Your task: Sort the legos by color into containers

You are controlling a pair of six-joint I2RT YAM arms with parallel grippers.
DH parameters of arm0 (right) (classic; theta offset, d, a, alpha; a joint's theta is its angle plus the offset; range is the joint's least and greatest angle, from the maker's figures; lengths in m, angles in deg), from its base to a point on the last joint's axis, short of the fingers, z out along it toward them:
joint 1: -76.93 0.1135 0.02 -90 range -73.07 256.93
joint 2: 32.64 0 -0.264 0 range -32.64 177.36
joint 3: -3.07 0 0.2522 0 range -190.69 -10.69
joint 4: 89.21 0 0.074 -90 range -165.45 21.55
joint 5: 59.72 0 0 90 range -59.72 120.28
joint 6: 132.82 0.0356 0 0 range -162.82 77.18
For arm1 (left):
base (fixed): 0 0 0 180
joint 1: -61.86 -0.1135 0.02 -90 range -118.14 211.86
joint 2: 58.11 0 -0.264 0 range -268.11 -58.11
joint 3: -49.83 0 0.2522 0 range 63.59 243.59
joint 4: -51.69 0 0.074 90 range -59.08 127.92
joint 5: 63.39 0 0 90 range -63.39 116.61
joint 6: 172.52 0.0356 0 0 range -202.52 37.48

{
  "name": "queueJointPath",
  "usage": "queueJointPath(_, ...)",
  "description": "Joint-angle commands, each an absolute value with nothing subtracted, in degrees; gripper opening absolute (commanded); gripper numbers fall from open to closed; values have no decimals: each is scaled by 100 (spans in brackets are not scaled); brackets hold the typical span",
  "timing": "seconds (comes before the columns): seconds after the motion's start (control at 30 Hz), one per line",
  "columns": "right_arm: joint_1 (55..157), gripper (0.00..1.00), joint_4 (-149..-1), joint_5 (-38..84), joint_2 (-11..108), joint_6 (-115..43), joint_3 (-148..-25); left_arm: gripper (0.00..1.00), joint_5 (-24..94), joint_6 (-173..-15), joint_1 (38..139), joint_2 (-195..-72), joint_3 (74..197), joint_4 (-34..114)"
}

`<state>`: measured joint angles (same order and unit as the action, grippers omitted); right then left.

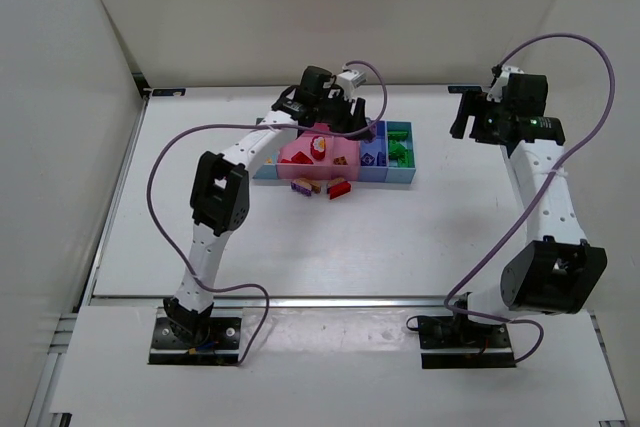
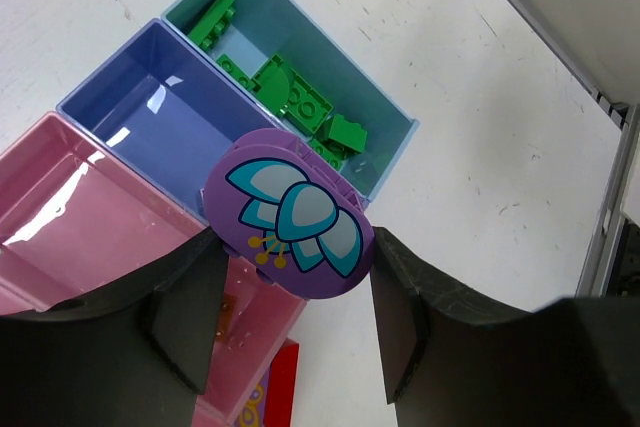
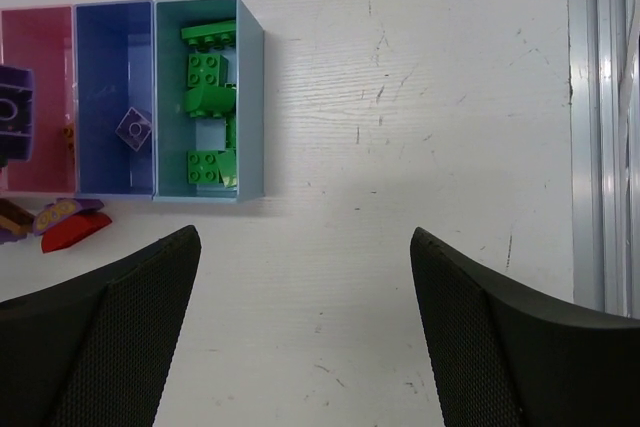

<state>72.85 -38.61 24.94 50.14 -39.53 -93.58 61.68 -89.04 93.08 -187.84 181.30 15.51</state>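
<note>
My left gripper (image 2: 296, 252) is shut on a round purple lego (image 2: 288, 213) with a teal flower print. It hangs above the containers, near the wall between the pink bin (image 2: 60, 197) and the blue bin (image 2: 150, 112). Several green legos (image 2: 300, 102) lie in the light blue bin (image 2: 395, 127). In the right wrist view a small purple lego (image 3: 133, 127) lies in the blue bin (image 3: 100, 57). A red lego (image 1: 338, 188) and a purple-and-yellow one (image 1: 305, 187) lie on the table before the bins. My right gripper (image 3: 305, 247) is open and empty over the table, right of the bins.
In the top view the bins (image 1: 402, 175) sit mid-table, and red and yellow pieces (image 1: 320, 145) lie in the pink one. A metal rail (image 3: 600, 127) runs along the table's right edge. White walls enclose the table on three sides.
</note>
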Motion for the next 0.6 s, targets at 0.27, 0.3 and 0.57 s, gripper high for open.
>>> queueJointPath(0.27,7157,88,-3897,2246,4857,-3842,-9287,41,6335,-9051,9341,-19319,19121,1331)
queueJointPath(0.3,7148,88,-3897,2211,4892,-3834,-9295,46,6308,-9052,9341,-19345,19147,1323)
queueJointPath(0.57,7148,88,-3933,2017,5033,-3816,-9322,65,6299,-8990,9350,-19302,19121,1366)
